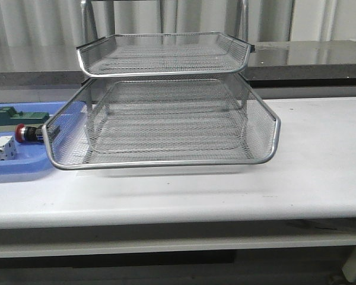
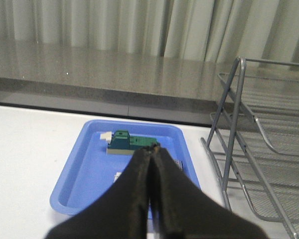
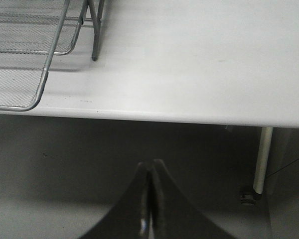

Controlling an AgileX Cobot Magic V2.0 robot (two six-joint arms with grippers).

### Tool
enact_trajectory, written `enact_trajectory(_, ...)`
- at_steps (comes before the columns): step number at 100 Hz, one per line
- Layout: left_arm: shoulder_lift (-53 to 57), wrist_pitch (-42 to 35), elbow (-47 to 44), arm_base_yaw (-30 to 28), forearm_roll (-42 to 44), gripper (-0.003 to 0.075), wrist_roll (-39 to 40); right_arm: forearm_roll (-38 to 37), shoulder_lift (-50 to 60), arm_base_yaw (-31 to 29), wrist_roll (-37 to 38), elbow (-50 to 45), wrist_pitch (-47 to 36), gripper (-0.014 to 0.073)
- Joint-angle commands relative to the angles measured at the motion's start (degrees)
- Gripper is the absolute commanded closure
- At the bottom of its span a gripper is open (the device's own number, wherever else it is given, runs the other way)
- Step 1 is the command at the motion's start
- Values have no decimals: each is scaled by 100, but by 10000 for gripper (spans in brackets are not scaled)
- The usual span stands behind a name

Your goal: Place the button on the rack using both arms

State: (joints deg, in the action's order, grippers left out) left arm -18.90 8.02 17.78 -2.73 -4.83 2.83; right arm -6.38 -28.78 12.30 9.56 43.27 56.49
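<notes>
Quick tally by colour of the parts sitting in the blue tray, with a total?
Red-capped button: 1
Green block part: 1
White block part: 1
Total: 3, all in the flat blue plastic tray beside the silver wire-mesh rack.

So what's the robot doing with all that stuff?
Nothing is being held yet. The button, with its red cap, lies in the blue tray on the table's left, beside a green part. The wire rack stands empty in the middle. The left gripper hangs above the blue tray with jaws shut. The right gripper is off the table's front edge, jaws shut too.
</notes>
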Motion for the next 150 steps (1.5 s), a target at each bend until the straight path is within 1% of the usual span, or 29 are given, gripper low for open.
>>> enact_trajectory(1, -757, -38, 715, -13, -63, 741, 60, -109, -19, 15, 0, 190, -332, 662)
enact_trajectory(18, -2234, 953, 2063, -13, -51, 741, 60, -109, -19, 15, 0, 190, -332, 662)
enact_trajectory(32, -3390, 1614, 3070, -13, 101, 741, 15, -109, -19, 15, 0, 190, -332, 662)
enact_trajectory(53, -4833, 2518, 4211, -13, 233, 741, -49, -109, -19, 15, 0, 190, -332, 662)
enact_trajectory(74, -5846, 3312, 4900, -13, 233, 741, -346, -109, -19, 15, 0, 190, -332, 662)
enact_trajectory(87, -6133, 3533, 5069, -13, 233, 741, -535, -109, -19, 15, 0, 190, -332, 662)
enact_trajectory(98, -6144, 3570, 5069, -13, 233, 734, -614, -109, -19, 15, 0, 190, -332, 662)
enact_trajectory(105, -6144, 3644, 5069, -13, 233, 680, -826, -109, -19, 15, 0, 190, -332, 662)
enact_trajectory(112, -6144, 3722, 5069, -13, 243, 570, -881, -109, -19, 15, 0, 190, -332, 662)
enact_trajectory(116, -6144, 3778, 5069, -13, 241, 476, -939, -109, -19, 15, 0, 190, -332, 662)
enact_trajectory(117, -6144, 3778, 5069, -13, 241, 440, -959, -109, -19, 15, 0, 190, -332, 662)
enact_trajectory(119, -6144, 3812, 5069, -13, 241, 403, -1034, -109, -19, 15, 0, 190, -332, 662)
enact_trajectory(120, -6144, 3814, 5069, -13, 241, 365, -1053, -109, -19, 15, 0, 190, -332, 662)
enact_trajectory(121, -6144, 3839, 5069, -13, 241, 346, -1072, -109, -19, 15, 0, 190, -332, 662)
enact_trajectory(124, -6144, 3868, 5069, -13, 241, 253, -1076, -109, -19, 15, 0, 190, -332, 662)
enact_trajectory(131, -6144, 3883, 5069, -13, 244, 115, -1076, -109, -19, 15, 0, 190, -332, 662)
enact_trajectory(134, -6144, 3883, 5069, -13, 265, 83, -1076, -109, -19, 15, 0, 190, -332, 662)
enact_trajectory(138, -6144, 3883, 5069, -13, 257, 60, -1076, -109, -19, 15, 0, 190, -332, 662)
enact_trajectory(150, -6144, 3904, 5069, -2, 257, 60, -1076, -109, -19, 15, 0, 190, -332, 662)
